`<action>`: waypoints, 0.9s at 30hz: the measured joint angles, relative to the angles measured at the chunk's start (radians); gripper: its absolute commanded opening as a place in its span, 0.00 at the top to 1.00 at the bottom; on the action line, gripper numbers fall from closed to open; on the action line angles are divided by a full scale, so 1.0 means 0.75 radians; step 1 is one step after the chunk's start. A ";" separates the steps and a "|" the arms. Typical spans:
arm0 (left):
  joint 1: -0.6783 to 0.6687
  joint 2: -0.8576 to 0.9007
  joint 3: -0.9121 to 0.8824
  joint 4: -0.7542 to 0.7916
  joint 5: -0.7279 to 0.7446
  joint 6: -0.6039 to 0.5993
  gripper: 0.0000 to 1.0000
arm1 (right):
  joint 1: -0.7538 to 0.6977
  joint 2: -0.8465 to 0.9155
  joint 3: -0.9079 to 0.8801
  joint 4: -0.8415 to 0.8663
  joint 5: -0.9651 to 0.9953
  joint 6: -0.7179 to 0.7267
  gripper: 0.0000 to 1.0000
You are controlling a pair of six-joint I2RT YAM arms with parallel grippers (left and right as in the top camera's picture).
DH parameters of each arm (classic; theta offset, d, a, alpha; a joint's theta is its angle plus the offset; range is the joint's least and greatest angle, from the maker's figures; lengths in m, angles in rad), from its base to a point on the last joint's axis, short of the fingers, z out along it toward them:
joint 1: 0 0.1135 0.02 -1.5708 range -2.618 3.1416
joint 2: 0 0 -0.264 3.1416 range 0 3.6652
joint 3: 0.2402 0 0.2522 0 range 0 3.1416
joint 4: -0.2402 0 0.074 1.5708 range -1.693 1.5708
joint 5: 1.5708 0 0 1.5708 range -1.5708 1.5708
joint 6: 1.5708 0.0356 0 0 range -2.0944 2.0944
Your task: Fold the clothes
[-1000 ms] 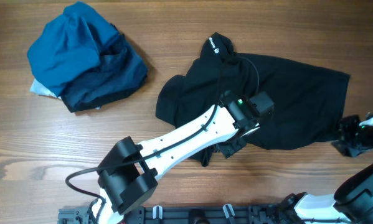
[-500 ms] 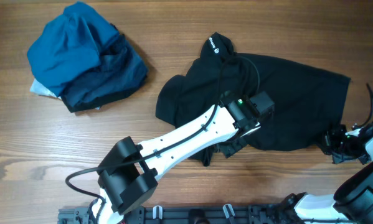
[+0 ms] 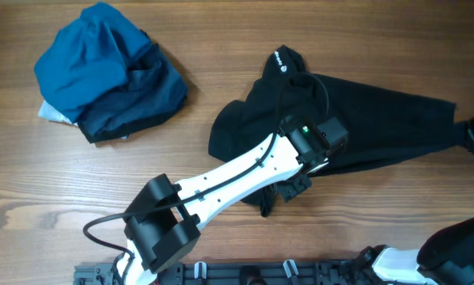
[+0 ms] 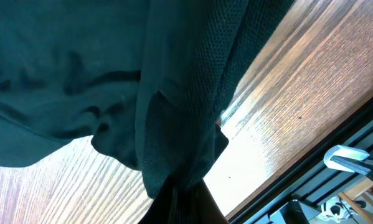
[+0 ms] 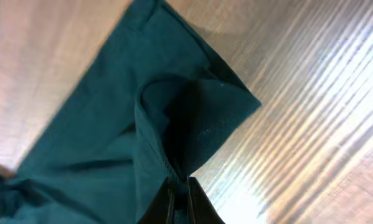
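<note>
From left pincer (image 4: 181, 200) to right pincer (image 5: 179, 190), shirt (image 3: 379, 119).

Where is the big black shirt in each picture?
Overhead: the black shirt lies right of centre, stretched toward the right edge.
Left wrist: it fills the upper left and narrows down to the left tool at the bottom.
Right wrist: it runs from upper middle to lower left, pinched in the right tool at the bottom.
Shared landmark: the wooden table under it in every view.
</note>
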 measured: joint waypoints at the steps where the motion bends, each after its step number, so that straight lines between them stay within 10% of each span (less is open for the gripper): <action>1: 0.000 0.000 0.000 -0.001 0.000 0.002 0.96 | 0.022 0.014 0.000 -0.005 0.039 -0.002 0.96; 11: 0.018 -0.001 0.000 0.014 -0.101 0.007 0.96 | 0.044 0.079 0.000 0.076 -0.104 -0.067 0.96; 21: 0.365 -0.001 0.000 0.563 -0.141 0.266 0.96 | 0.045 0.081 0.000 0.151 -0.027 0.017 0.96; 23: 0.396 -0.001 0.000 0.648 -0.076 0.291 0.75 | 0.045 0.090 0.000 0.144 0.028 0.031 0.96; 27: 0.420 0.006 0.000 0.659 0.003 0.309 0.00 | 0.045 0.109 0.000 0.125 0.072 0.035 0.96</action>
